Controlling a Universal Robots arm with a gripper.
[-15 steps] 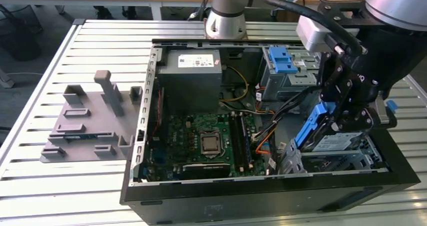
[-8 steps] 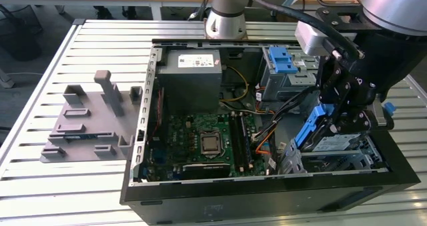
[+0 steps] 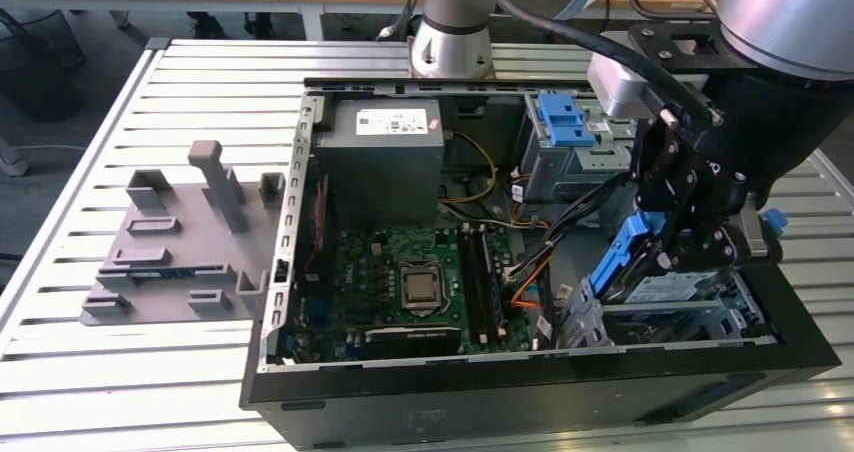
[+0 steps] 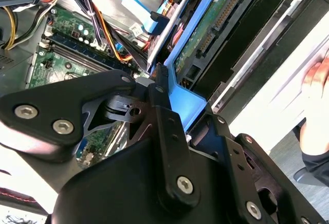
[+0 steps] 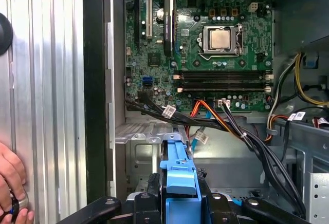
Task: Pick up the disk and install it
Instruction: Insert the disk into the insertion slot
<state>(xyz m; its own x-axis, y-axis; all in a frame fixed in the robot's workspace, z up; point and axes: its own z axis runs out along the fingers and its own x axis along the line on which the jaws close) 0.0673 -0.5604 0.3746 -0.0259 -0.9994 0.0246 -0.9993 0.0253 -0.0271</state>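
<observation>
exterior view has the tool [image 3: 691, 250] pinching the tilted disk [image 3: 663, 288] at the drive cage [image 3: 727, 319].

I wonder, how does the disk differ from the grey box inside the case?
The disk is smaller, blue-framed and tilted in the gripper; the grey box is larger, unframed, seated flat and untouched. Both are rectangular metal with labels.

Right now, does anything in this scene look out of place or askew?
Two things. The disk, held by the gripper, sits tilted at the drive cage on the exterior view's right, not level in it. And a person's hand is on the table beside the open computer case, close to the arm's work.
</observation>
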